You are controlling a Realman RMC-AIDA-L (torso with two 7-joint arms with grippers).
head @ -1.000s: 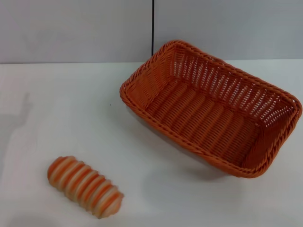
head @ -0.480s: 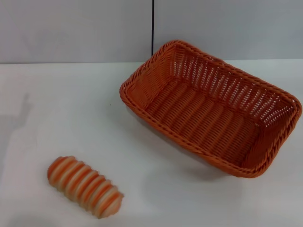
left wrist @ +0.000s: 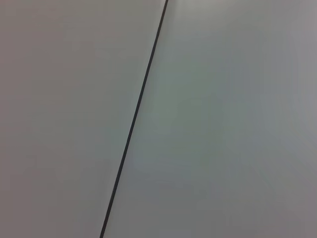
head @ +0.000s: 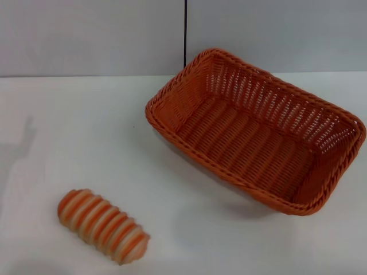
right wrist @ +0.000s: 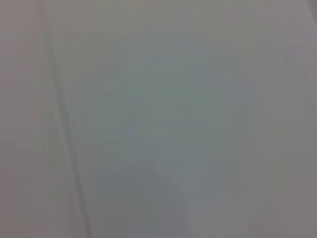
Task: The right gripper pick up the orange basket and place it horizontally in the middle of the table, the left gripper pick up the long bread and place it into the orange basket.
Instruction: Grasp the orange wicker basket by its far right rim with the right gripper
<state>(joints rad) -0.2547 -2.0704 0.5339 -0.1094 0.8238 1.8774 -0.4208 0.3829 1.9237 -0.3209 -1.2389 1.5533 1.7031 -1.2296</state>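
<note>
Orange basket (head: pixel 256 130) & long bread (head: pixel 103 226) unmoved vs earlier; both grippers' jaws unseen, can't tell.

The white table (head: pixel 74 126) carries the orange basket (head: pixel 258 129) lying askew at right and the long bread (head: pixel 103 226) near left.

A light grey wall (head: pixel 92 34) with a dark vertical seam (head: pixel 185 31).
</note>
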